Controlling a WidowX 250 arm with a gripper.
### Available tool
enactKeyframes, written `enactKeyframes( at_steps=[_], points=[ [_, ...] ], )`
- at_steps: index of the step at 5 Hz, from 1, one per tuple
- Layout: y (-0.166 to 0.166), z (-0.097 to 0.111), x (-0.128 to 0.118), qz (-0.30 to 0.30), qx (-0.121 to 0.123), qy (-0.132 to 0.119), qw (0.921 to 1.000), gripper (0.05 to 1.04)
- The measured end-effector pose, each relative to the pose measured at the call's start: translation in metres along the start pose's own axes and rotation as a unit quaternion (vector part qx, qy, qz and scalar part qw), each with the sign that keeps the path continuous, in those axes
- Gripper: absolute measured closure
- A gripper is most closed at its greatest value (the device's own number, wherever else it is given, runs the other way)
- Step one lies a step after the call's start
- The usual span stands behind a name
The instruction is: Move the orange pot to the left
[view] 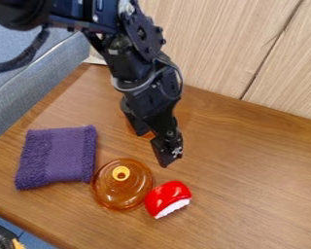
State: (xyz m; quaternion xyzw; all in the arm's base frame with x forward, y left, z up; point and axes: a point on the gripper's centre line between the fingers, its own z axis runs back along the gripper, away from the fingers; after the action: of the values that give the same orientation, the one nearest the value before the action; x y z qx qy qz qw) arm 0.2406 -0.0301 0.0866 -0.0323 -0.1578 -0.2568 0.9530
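My gripper (152, 147) hangs over the middle of the table, its two fingers apart and pointing down. Behind it, mostly hidden by the fingers and wrist, a small part of an orange see-through object (149, 135) shows; it may be the pot, but its full shape cannot be made out. Nearer the camera, an amber glass lid (132, 187) with a round yellowish knob lies on the wood, below and to the left of the fingertips.
A folded purple cloth (57, 156) lies left of the lid. Touching or nearly touching the lid's right side is a red object with a white underside (166, 197). The brown wooden table (255, 165) meets a light wood panel wall (216, 44) behind. A blue-grey sofa (28, 73) borders the left edge.
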Motion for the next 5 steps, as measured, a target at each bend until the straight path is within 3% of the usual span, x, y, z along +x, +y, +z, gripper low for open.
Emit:
enactKeyframes(
  at_steps=[1, 2, 4, 5],
  points=[
    [-0.001, -0.005, -0.003, 0.002, -0.005, 0.010, 0.9999, 0.083],
    [0.021, -0.015, 0.000, 0.033, 0.002, 0.025, 0.9991, 0.083],
    [0.060, -0.028, 0.028, 0.062, 0.029, 0.038, 0.9969, 0.083],
    [0.075, -0.039, 0.037, 0.062, 0.059, 0.054, 0.9949, 0.083]
  ],
)
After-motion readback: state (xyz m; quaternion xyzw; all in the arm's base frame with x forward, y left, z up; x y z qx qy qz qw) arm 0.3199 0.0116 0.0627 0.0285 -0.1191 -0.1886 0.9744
